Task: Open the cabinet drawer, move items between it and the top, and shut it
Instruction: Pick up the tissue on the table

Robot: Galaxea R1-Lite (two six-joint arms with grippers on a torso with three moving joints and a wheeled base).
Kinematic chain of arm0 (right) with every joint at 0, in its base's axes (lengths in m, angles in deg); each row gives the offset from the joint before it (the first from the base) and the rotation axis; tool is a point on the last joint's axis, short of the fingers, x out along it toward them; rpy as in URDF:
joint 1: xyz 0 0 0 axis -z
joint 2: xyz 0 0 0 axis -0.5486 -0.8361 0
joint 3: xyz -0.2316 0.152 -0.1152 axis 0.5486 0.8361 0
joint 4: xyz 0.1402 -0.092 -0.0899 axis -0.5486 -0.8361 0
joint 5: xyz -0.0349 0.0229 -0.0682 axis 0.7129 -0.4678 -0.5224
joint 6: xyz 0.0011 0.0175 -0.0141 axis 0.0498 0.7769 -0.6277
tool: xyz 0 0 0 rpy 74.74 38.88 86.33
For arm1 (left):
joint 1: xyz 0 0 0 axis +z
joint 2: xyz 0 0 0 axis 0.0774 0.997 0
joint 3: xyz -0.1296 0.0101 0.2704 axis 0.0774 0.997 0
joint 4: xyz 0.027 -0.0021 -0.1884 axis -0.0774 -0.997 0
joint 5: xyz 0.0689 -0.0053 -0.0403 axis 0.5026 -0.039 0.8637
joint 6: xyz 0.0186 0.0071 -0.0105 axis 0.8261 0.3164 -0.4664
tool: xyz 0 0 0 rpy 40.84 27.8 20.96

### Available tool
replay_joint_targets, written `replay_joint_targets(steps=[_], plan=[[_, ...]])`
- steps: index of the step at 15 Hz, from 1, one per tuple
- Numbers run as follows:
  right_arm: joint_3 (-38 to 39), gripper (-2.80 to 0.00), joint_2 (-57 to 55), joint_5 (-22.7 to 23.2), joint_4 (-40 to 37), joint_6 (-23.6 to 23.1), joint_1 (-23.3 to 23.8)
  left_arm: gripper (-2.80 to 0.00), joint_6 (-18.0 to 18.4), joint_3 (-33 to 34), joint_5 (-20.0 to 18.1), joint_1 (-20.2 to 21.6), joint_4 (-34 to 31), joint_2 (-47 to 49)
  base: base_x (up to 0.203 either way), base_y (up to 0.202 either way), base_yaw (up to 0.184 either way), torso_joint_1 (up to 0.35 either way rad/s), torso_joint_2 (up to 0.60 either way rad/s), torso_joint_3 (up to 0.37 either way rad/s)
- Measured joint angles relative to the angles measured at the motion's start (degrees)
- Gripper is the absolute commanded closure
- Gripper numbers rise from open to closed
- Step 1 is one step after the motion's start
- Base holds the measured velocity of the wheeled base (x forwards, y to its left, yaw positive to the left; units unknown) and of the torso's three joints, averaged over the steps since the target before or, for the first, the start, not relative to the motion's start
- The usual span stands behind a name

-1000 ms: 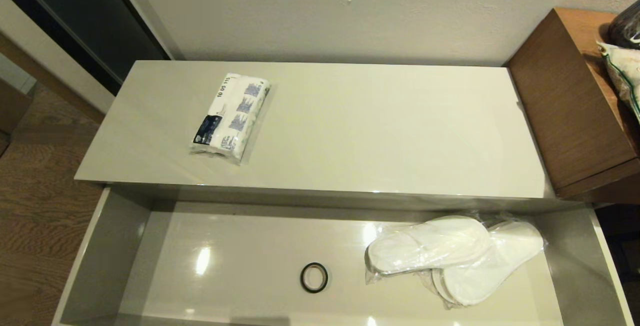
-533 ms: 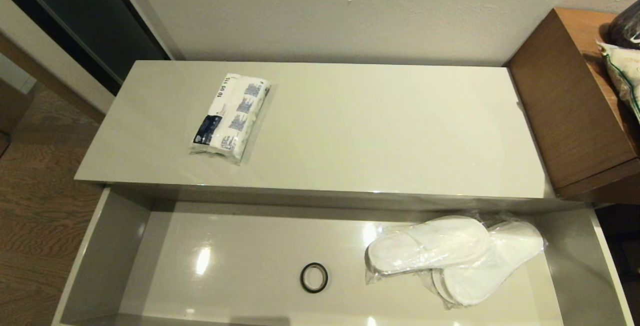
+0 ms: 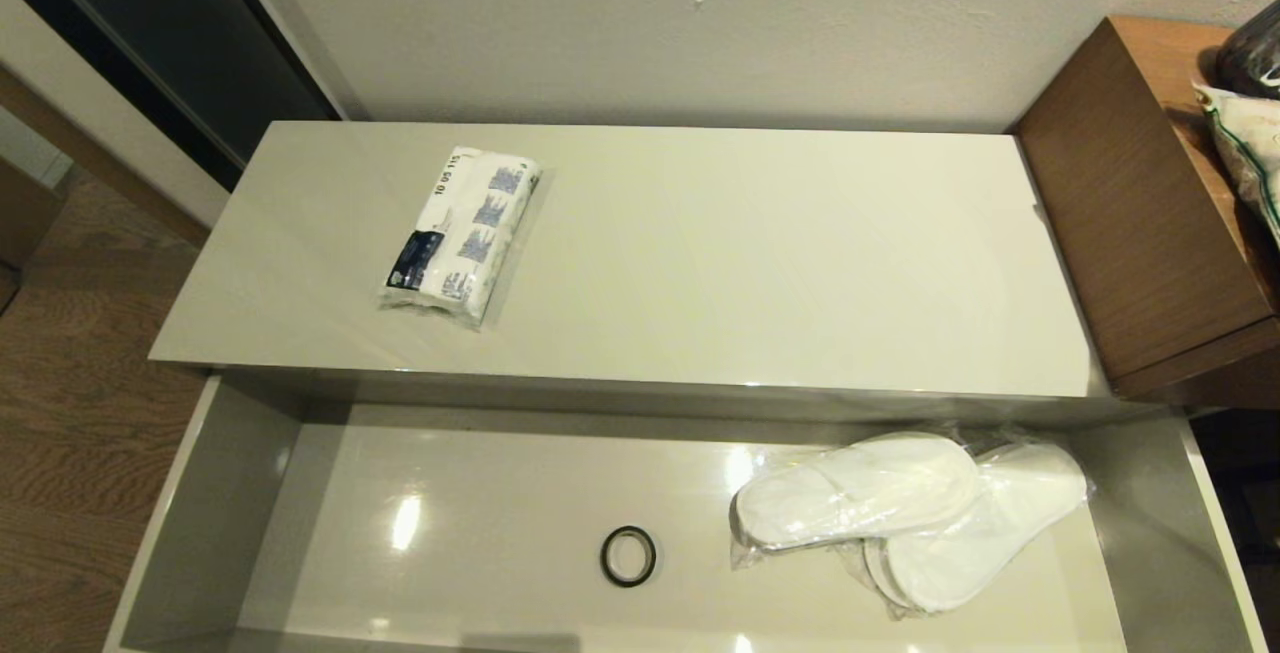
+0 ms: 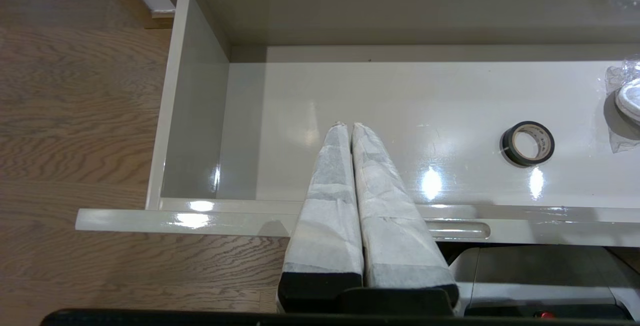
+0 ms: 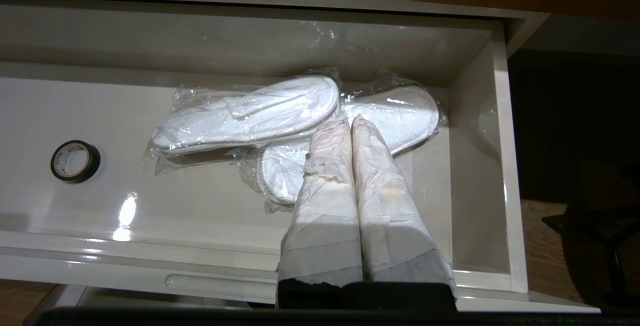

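The pale grey cabinet drawer [image 3: 215, 493] stands pulled out below the cream top [image 3: 750, 263]. A white tissue packet [image 3: 462, 233] with blue patches lies on the top's left part. White slippers [image 3: 900, 513] in clear plastic lie in the drawer's right end, also shown in the right wrist view as slippers [image 5: 250, 116]. My left gripper [image 4: 347, 125] is shut and empty above the drawer's front left part. My right gripper [image 5: 348, 119] is shut and empty, held over the slippers from the drawer's front side. Neither arm shows in the head view.
A small black tape ring [image 3: 628, 555] lies on the drawer floor near its middle, ring [image 4: 527, 143]. A taller brown wooden unit [image 3: 1130, 203] with bagged things stands at the right. Wooden floor [image 3: 70, 363] lies to the left.
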Motion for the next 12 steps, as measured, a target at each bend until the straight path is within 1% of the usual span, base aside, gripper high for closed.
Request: replay_joint_targets(steps=[8, 12], plan=[[0.0, 0.0, 0.0, 0.0, 0.0, 0.0, 0.0, 0.0, 0.5, 0.0, -0.2, 0.0, 0.0, 0.0, 0.0, 0.0, 0.0, 0.0, 0.0, 0.0], [0.0, 0.0, 0.0, 0.0, 0.0, 0.0, 0.0, 0.0, 0.9, -0.1, 0.7, 0.0, 0.0, 0.1, 0.0, 0.0, 0.0, 0.0, 0.0, 0.0]])
